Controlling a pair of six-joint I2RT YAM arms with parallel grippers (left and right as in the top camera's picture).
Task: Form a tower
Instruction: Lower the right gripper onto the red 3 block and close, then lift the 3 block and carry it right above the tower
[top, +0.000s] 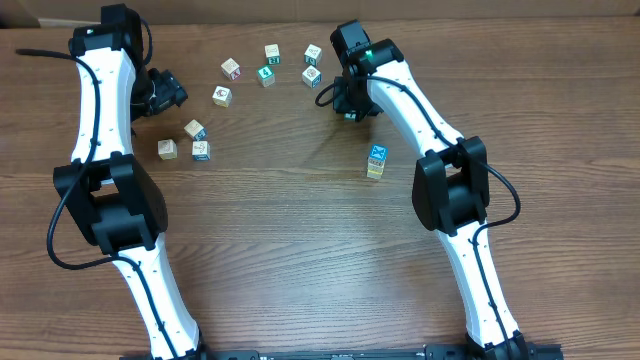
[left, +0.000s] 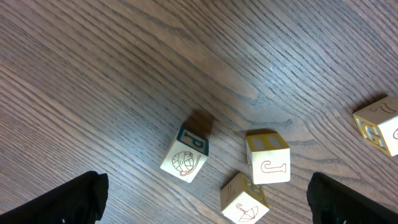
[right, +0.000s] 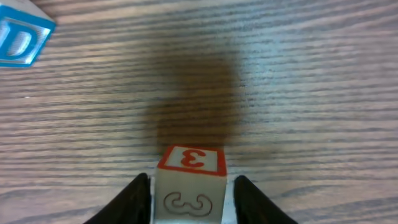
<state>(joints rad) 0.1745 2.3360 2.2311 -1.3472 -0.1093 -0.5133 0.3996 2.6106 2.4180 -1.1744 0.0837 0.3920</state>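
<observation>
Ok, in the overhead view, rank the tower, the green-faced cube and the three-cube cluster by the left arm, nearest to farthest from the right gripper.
1. tower: close to the right gripper, toward the robot's side of the table and slightly right.
2. green-faced cube: off to the gripper's left, among the scattered cubes.
3. three-cube cluster: farthest, beside the left arm.

A red-framed cube (right: 189, 160) reads 3; a blue cube (right: 18, 40) reads D.

L arm (top: 103, 90), R arm (top: 408, 103): white links, blk joints, thin blk cables alongside. At R arm's 12 o'clock end, green LED (top: 366, 52). R gripper (right: 192, 180) blk.
</observation>
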